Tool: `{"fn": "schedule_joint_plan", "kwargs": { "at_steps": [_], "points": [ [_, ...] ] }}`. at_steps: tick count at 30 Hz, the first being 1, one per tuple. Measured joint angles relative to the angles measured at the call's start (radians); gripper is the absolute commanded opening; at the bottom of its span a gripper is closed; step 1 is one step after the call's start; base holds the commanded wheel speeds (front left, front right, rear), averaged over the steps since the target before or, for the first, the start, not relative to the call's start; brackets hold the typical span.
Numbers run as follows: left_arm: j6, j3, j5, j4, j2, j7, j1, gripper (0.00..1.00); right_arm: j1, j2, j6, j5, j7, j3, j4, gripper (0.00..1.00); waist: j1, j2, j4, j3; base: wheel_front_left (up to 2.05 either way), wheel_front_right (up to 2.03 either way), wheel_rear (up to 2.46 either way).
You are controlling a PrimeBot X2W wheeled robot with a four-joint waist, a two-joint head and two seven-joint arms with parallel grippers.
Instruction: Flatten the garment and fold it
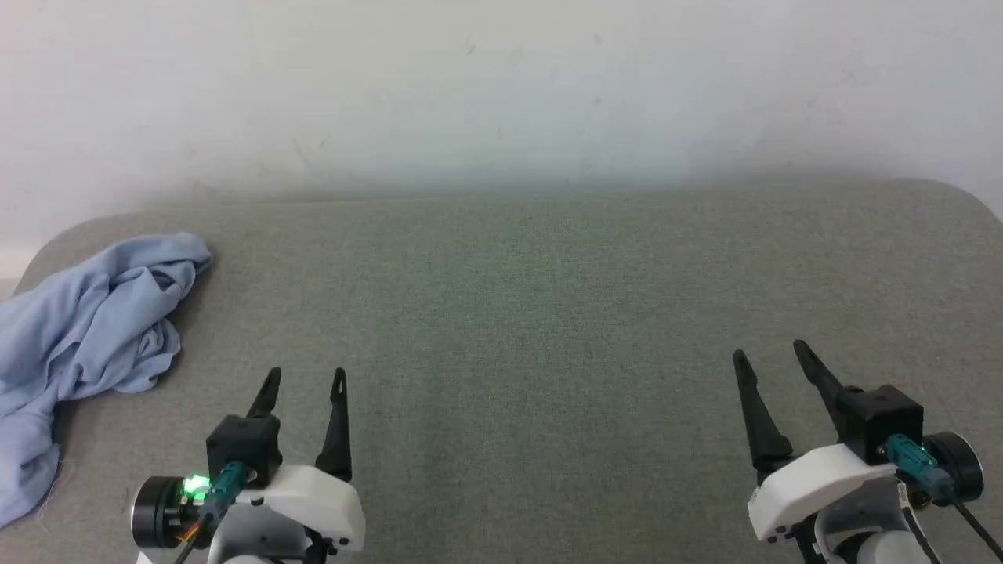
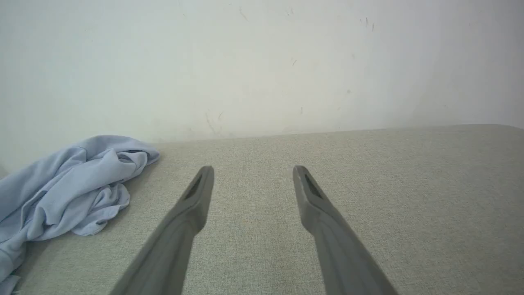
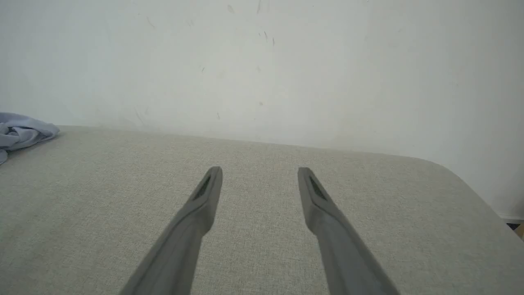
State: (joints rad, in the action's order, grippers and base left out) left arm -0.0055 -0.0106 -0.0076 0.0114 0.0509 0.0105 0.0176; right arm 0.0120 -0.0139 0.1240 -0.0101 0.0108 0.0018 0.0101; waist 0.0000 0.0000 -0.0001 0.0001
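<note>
Garment (image 1: pixel 86 313) sits at the far-left end of the grey fabric-covered tabletop (image 1: pixel 548 274): a light blue soft knit heap, crumpled and twisted into thick folds, def not flat. On head cam its upper lobe lies near the table's rounded back-left corner, close to the white wall (image 1: pixel 501 94). The rest trails toward me along the left edge and runs off the pic's left side, so I can't tell how much hangs over the edge. Can't tell front from back in that bunch either. L gripper (image 1: pixel 306 374) is at lower left of head cam, both dark fingers apart, tips pointing up-frame over bare tabletop. It's just right of the heap's near part but not touching it. L wrist cam agrees: jaws wide, heap off to the left of the fingers w/ a strip of grey cloth between. Small green light (image 1: pixel 194 486) glows on the L wrist housing. R gripper (image 1: pixel 769 351) is at lower right, well apart from the garment, fingers also spread and gripping nothing, tips leaning slightly left in frame. R wrist cam has its fingers over plain tabletop, w/ a small bit of the blue cloth at the far left edge and the table's rounded corner at right. Faint scuff marks on the wall behind.
</note>
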Motion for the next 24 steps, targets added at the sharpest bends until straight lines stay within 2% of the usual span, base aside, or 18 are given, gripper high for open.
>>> {"fn": "schedule_joint_plan", "kwargs": {
  "at_steps": [3,4,24],
  "points": [
    [0.000,-0.003,-0.002,0.001,0.000,0.005,0.000,1.00,0.000,0.000,0.000,-0.001,0.003,0.000,0.002,1.00,0.0000,0.0000,0.000,0.000,0.00,0.00,0.00],
    [0.000,-0.004,-0.003,0.001,0.000,0.008,0.000,0.00,0.000,0.000,0.000,-0.001,0.007,0.000,0.003,0.00,0.0000,0.0000,0.000,0.000,0.00,0.00,0.00],
    [0.000,-0.002,-0.002,0.001,0.000,0.006,0.000,0.00,0.000,0.000,0.000,0.000,0.007,0.000,0.003,0.00,0.0001,0.0000,0.000,0.000,0.00,0.00,0.00]
  ]
}}
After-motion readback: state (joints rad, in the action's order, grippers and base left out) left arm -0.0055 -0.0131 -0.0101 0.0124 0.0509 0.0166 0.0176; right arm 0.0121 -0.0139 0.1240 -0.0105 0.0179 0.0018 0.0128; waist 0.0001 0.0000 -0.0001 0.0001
